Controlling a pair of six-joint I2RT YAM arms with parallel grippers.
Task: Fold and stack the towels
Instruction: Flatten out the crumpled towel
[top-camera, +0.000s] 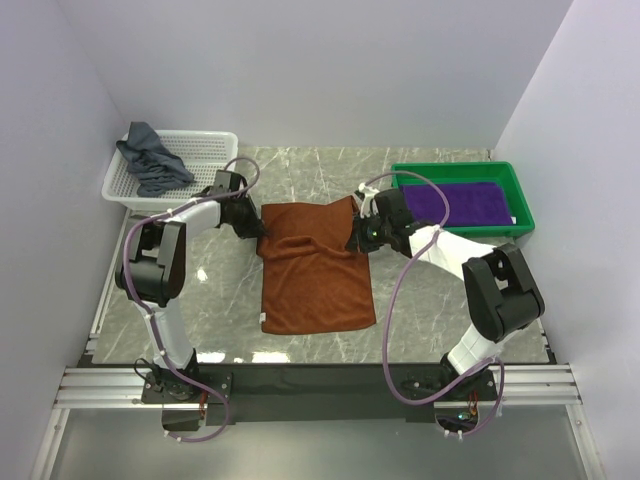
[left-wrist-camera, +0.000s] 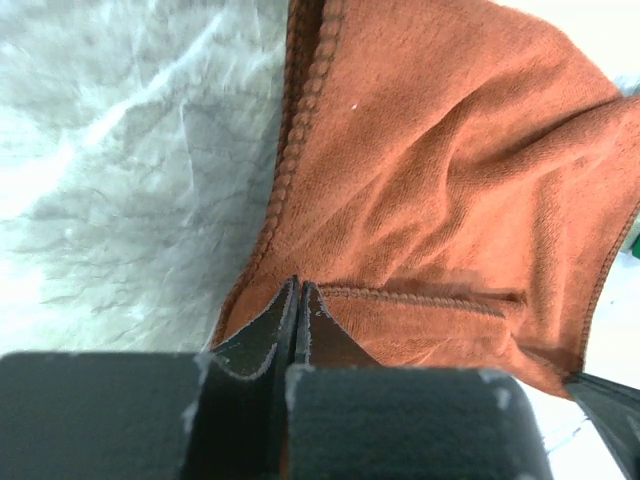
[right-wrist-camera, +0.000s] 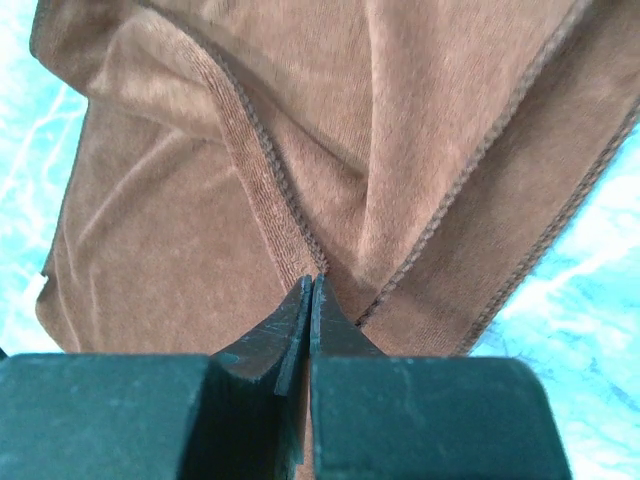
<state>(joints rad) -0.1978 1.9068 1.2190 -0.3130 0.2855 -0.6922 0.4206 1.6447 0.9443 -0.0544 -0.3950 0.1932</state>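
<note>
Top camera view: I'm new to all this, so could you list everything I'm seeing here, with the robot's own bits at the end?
rust-brown towel: one, rust-brown, spread in the middle of the table, its far edge rumpled
purple towel: one, purple, lying flat inside the green tray
grey-blue towel: one, grey-blue, crumpled in the white basket and draped over its far left corner
white basket: one, white mesh, far left of the table
green tray: one, green, far right of the table
table: one, grey marbled top
left gripper: one, black, shut on the rust-brown towel's far left corner
right gripper: one, black, shut on the rust-brown towel's far right corner
</note>
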